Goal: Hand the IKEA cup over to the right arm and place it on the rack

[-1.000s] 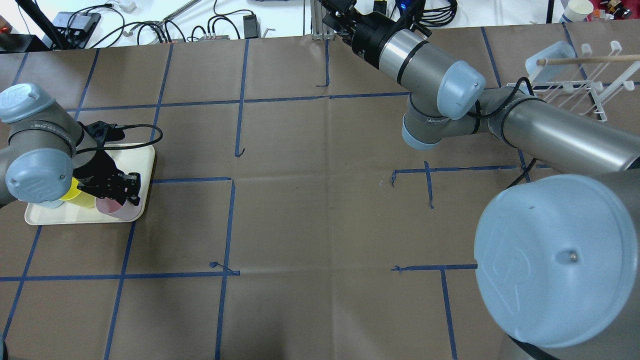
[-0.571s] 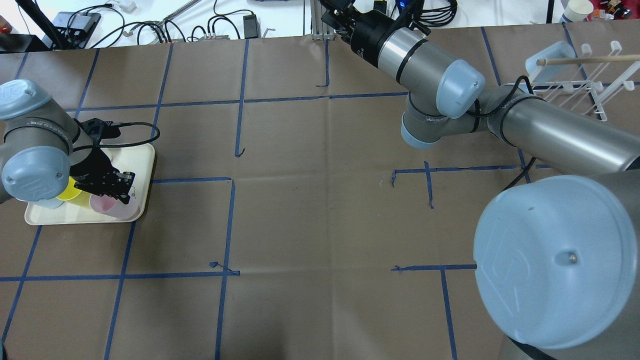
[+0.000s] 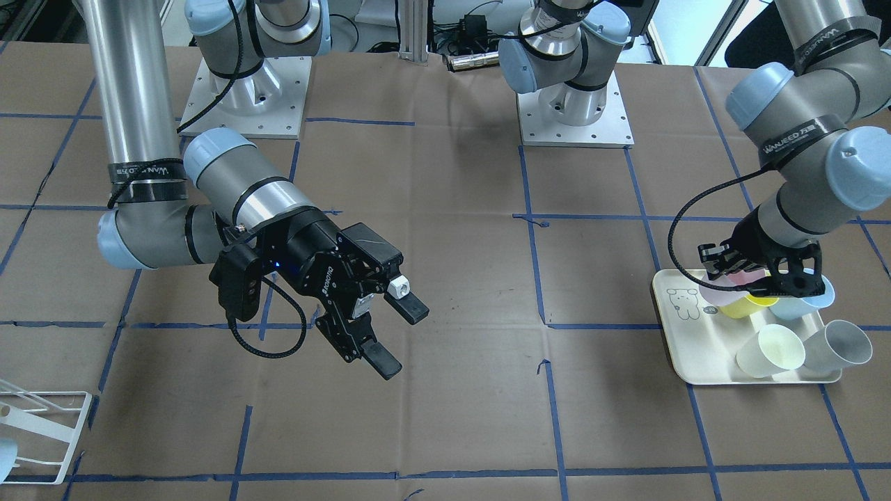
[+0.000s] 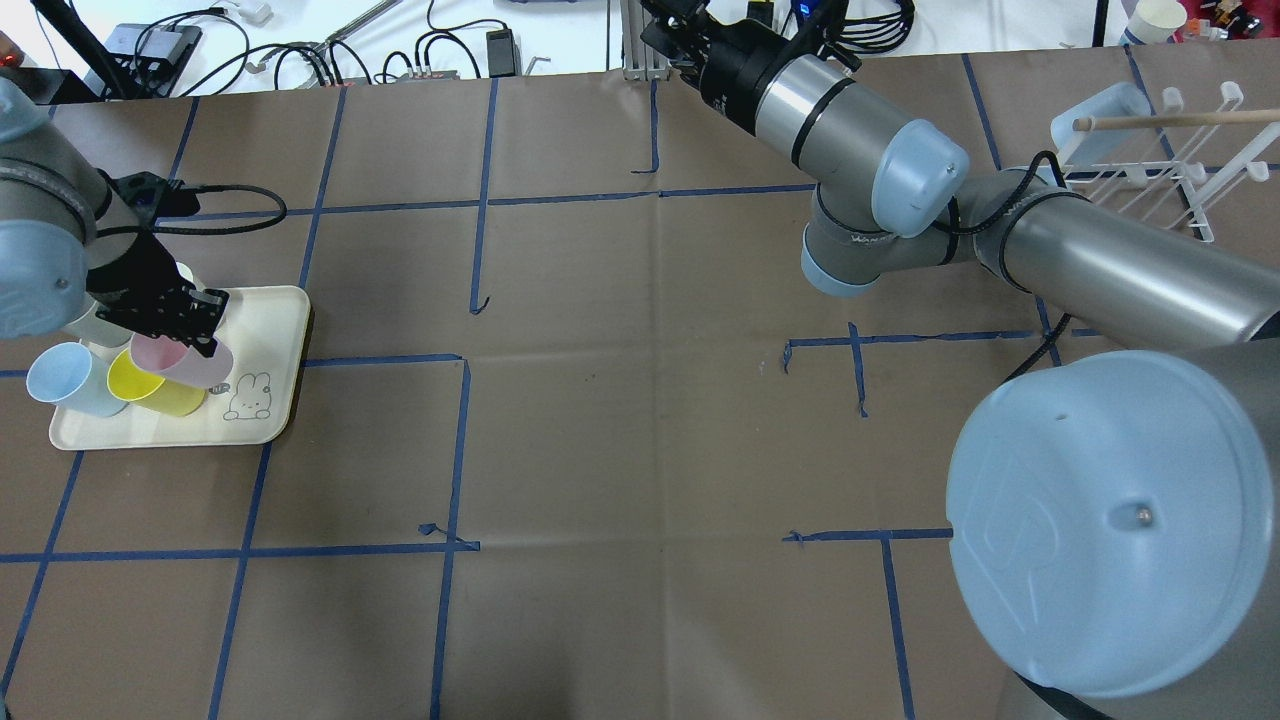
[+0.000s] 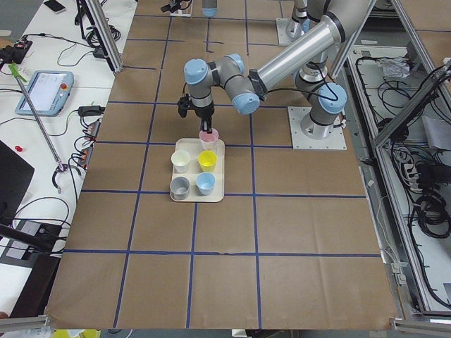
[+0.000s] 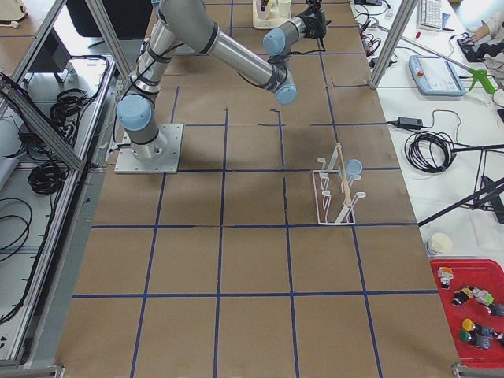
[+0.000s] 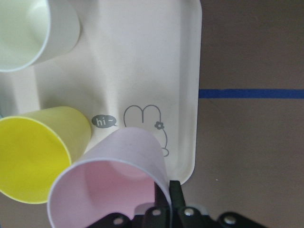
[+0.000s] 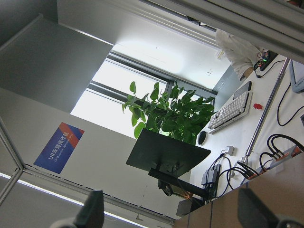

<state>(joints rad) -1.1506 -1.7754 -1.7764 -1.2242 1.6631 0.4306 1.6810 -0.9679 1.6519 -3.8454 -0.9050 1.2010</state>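
Find the pink IKEA cup (image 7: 109,180) pinched in the left gripper (image 7: 165,197), which is clamped across the thin wall at the rim, one finger inside the mouth and one outside, with the mouth turned up toward the wrist and the body tilted away below the fingertips. Appears raised, or only just resting, over the cream tray (image 7: 156,57); cannot tell which. Note the yellow cup (image 7: 38,156) lying just beside it, to one side of the gripper, touching its wall or nearly so. Treat as thin moulded plastic: very light and stiff enough to keep its shape under a modest squeeze, but smooth and tapered, so likely to swivel or slide in a one-wall pinch if swung fast. Hardly fragile; expect a bounce and a roll rather than a break if dropped. For the hand-over, offer the bare tapered body and closed base beyond the left gripper's fingertips, and take hold there across the full width or on the opposite rim wall, clear of the fingers holding it. See the right gripper (image 3: 397,335) well apart across the surface (image 3: 487,417), fingers spread wide with nothing between them. Note the white wire rack (image 4: 1140,180) well apart from that gripper, back on its own arm's side, with a pale-blue cup (image 4: 1100,110) already hung on it.
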